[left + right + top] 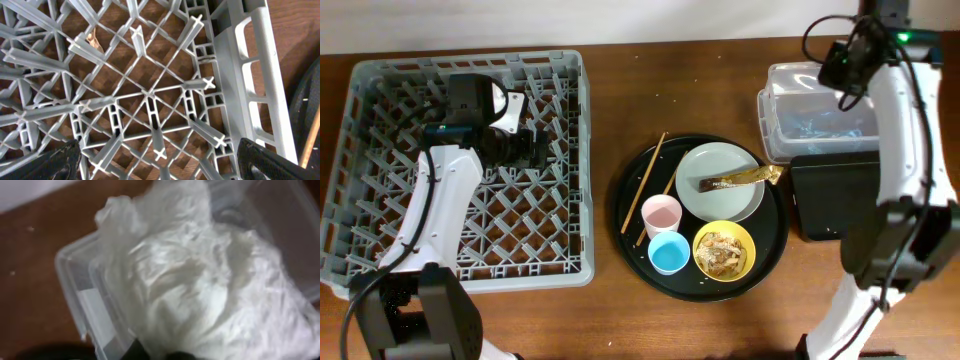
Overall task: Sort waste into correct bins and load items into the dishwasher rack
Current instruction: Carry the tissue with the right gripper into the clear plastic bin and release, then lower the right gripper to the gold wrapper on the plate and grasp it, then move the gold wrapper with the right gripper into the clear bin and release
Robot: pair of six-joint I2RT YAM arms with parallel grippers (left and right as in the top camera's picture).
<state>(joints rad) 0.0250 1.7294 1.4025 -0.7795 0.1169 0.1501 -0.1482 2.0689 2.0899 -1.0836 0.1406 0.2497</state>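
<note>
So far I'm seeing only the napkin (210, 290) over the clear tub (75, 280); the right pincer (842, 62) is gripping it. The left pincer (160, 162) is hanging wide open, empty, above the rack (250, 75); the wrapper (740, 180) and bowl (724, 250) are waiting.

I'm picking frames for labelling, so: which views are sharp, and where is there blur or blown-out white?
Right wrist: soft throughout, the crumpled napkin nearly washed out to plain white, the edges of the clear tub smeared. Left wrist: crisp on the rack lattice, its shadowed gaps still readable. Overhead: sharp and evenly lit, no strong glare.
</note>
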